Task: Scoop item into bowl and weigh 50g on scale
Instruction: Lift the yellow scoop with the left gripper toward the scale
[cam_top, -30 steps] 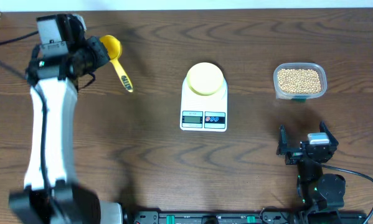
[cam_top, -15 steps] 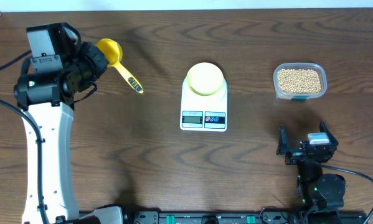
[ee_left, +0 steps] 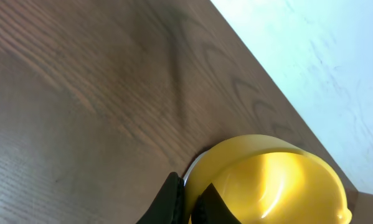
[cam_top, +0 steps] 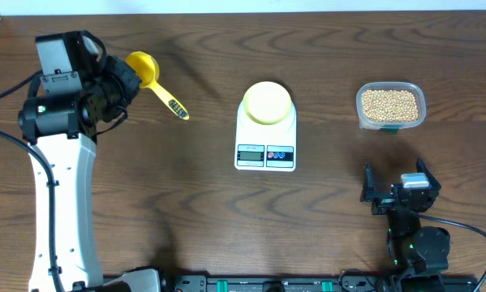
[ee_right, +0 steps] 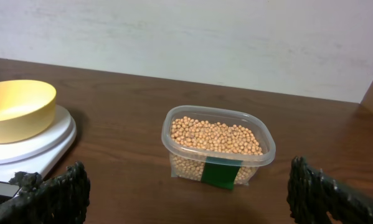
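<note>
Beans point(cam_top: 390, 104) first: from above, found them filling a clear tub point(cam_top: 361, 118) at the far right of the table point(cam_top: 210, 203). Saw the pale yellow bowl point(cam_top: 267, 102) sitting on the back part of the white scale point(cam_top: 265, 154), near the middle of the table and well apart from the tub. Could not read the display. Noticed the left gripper point(cam_top: 127, 77) at the far left, clamped on the cup end of a yellow scoop point(cam_top: 157, 85), handle pointing toward the scale. Found the right gripper point(cam_top: 394, 172) at the front right, on the near side of the tub, fingers spread wide and holding nothing.

From the left wrist, saw the dark fingers point(ee_left: 169, 202) pressed together on the rim of the scoop point(ee_left: 267, 180), brown wood behind it. Could not tell whether the scoop touched the table.

From the right wrist, saw the beans point(ee_right: 214, 137) in the tub point(ee_right: 220, 171) straight ahead, between the two wide-apart fingers point(ee_right: 58, 193). Noted a green label on the front wall of the tub. Found the bowl point(ee_right: 18, 109) on the scale point(ee_right: 30, 146) at the left edge.
</note>
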Action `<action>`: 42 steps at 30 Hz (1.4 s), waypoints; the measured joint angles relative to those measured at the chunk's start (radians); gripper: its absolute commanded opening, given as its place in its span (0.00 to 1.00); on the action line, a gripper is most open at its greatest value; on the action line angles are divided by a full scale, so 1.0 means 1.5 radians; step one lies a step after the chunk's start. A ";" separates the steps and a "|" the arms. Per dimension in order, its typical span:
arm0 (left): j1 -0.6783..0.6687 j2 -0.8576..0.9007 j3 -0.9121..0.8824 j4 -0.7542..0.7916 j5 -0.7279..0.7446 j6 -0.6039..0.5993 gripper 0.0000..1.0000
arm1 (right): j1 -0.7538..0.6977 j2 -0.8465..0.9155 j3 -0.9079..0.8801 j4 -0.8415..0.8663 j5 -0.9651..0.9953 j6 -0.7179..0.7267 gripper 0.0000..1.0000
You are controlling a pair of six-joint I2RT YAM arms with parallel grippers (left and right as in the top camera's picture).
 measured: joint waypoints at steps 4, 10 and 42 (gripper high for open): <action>0.000 0.000 0.000 -0.002 0.000 -0.011 0.08 | 0.000 0.000 0.000 0.000 0.000 0.000 0.99; -0.002 0.000 0.000 -0.029 0.000 -0.023 0.07 | 0.000 0.000 0.000 0.000 0.000 0.000 0.99; -0.124 0.000 0.000 -0.007 -0.018 -0.141 0.07 | 0.000 0.000 0.000 0.000 0.000 0.000 0.99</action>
